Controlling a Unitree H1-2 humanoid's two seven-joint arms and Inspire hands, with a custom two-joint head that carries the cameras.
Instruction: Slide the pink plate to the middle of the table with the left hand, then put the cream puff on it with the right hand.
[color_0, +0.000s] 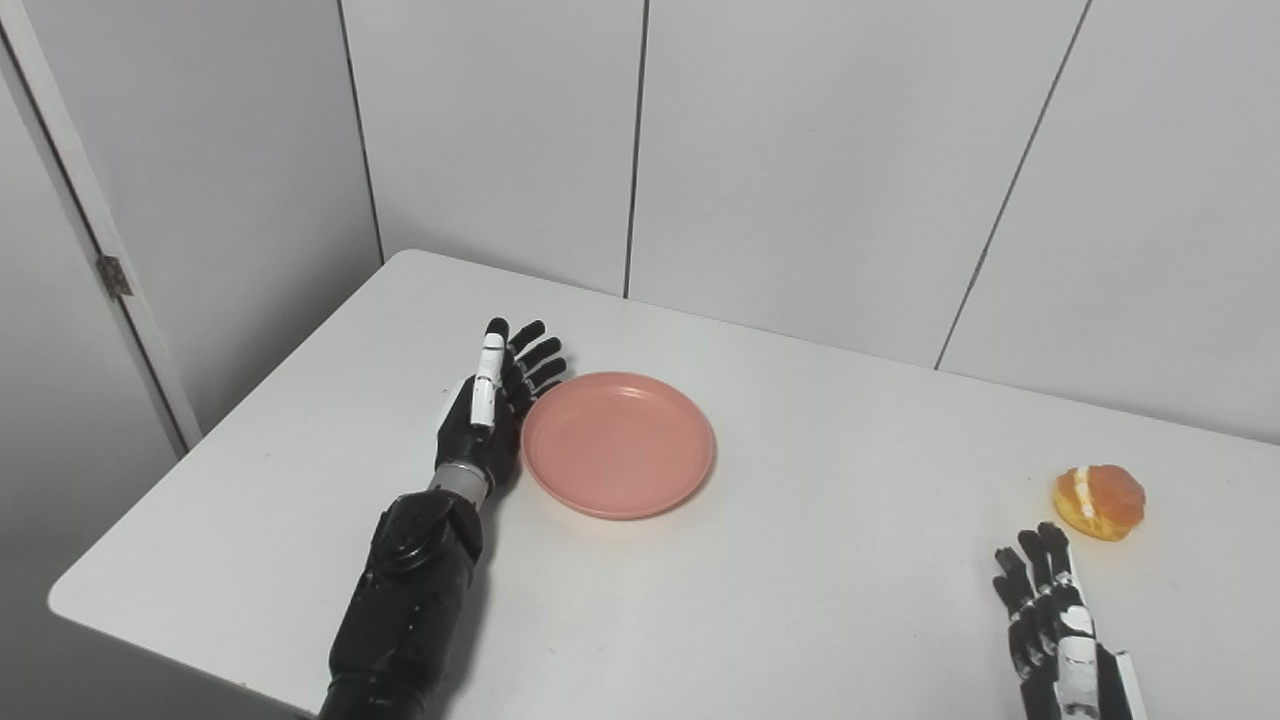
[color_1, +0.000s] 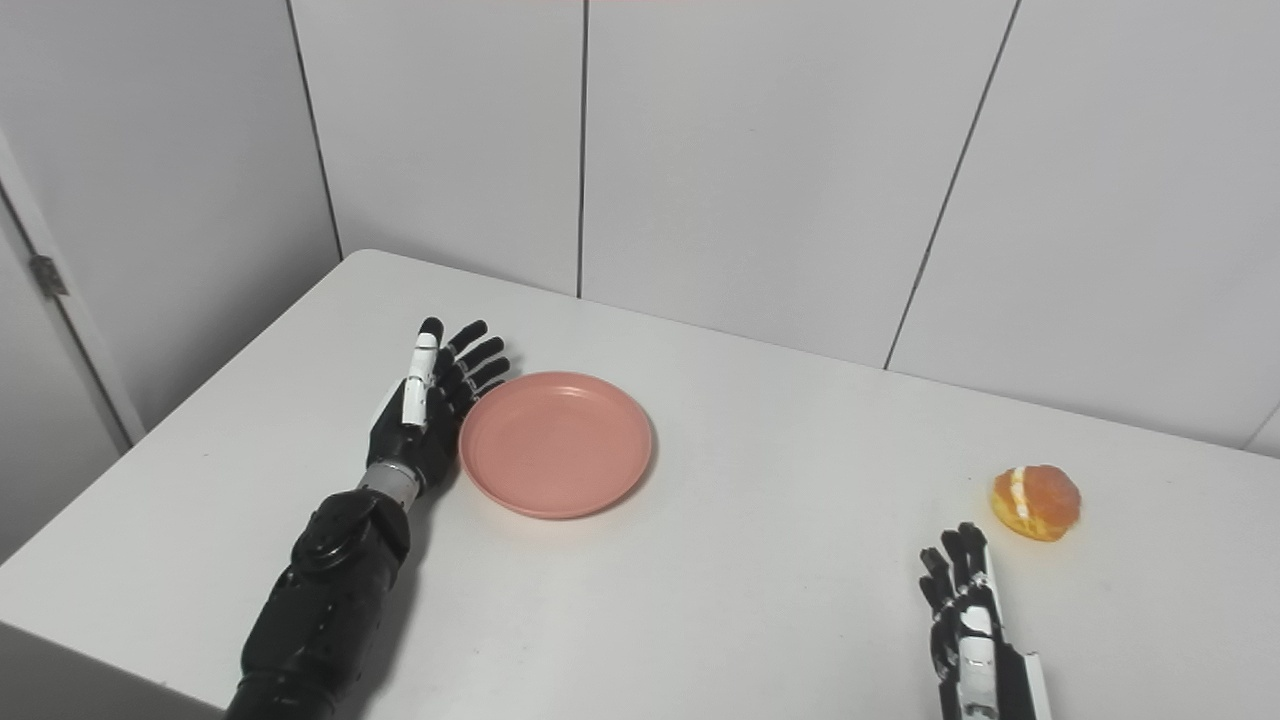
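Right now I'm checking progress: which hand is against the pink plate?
The left hand, open, edge-on beside the pink plate; the right hand waits near the cream puff.

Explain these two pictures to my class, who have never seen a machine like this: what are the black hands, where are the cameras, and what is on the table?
Both pictures come from two cameras side by side on a humanoid robot's head, so they show one scene. The black arms are its own. The left hand, fingers spread, stands edge-on against the left rim of an empty pink plate. The right hand holds nothing, just short of a cream puff lying on the white table.
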